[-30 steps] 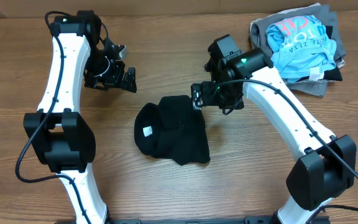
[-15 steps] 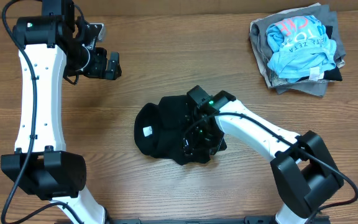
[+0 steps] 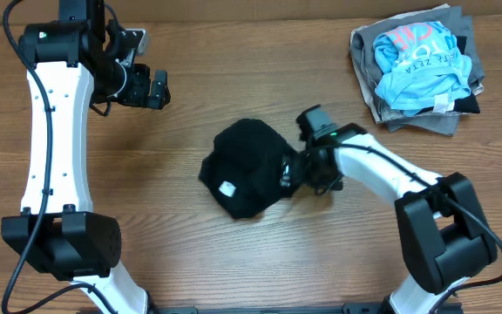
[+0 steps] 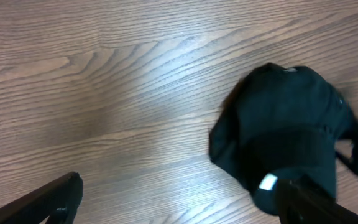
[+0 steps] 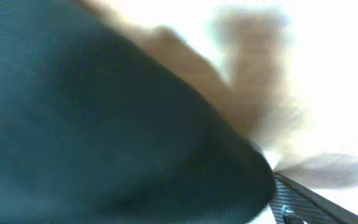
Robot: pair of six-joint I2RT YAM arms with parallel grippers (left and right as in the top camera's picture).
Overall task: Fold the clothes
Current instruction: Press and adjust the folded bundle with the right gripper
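The black shirt (image 3: 245, 167) lay bunched in a rounded heap near the middle of the bench (image 3: 234, 270). Its small white tag (image 3: 227, 189) showed on the near-left part of the heap. The right gripper (image 3: 291, 173) sat low at the heap's right edge, against the fabric. It was black on black there, and the right wrist view was a blur filled mostly by dark cloth, so I could not tell how its jaws stood or whether they held any fabric. The left gripper (image 3: 153, 88) hung over bare wood at the far left, well apart from the shirt, jaws wide with nothing between them. In the far right corner sat a pile of folded garments (image 3: 425, 120), with a light blue shirt (image 3: 425, 61) bearing pink lettering on top.
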